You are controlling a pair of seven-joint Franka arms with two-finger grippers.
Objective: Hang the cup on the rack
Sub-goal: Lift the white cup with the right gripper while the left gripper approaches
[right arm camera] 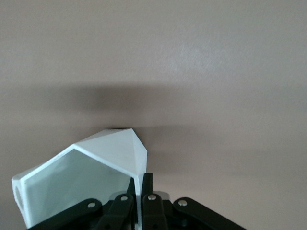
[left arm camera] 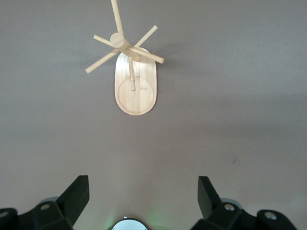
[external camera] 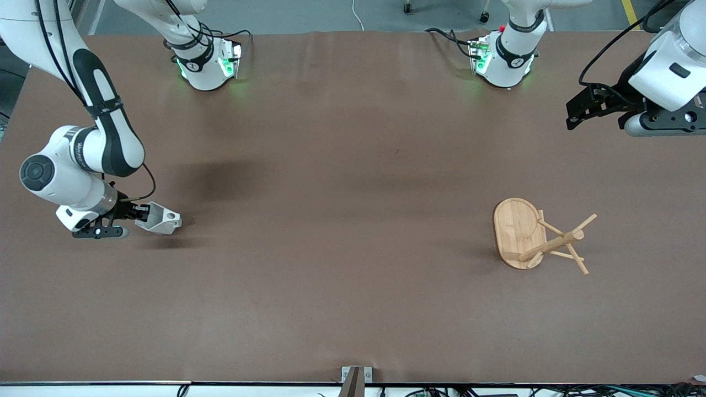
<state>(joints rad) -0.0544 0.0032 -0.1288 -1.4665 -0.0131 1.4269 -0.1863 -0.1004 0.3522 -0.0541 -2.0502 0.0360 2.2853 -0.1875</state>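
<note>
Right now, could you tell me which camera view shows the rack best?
The left wrist view: the rack appears whole from above, its oval base, post and spread pegs distinct against the table. The front view also shows the whole rack, smaller, toward the left arm's end of the table. The right wrist view shows only the cup, no rack.

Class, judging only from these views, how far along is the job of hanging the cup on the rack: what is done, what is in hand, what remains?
Done: the right gripper has shut on the rim wall of the cup, near the right arm's end of the table.
In hand: that grip; the cup looks low, at the table.
Left: carrying it to the rack, whose pegs are bare, and hooking the handle hole on one. The left gripper waits open, above the table near the rack.
</note>
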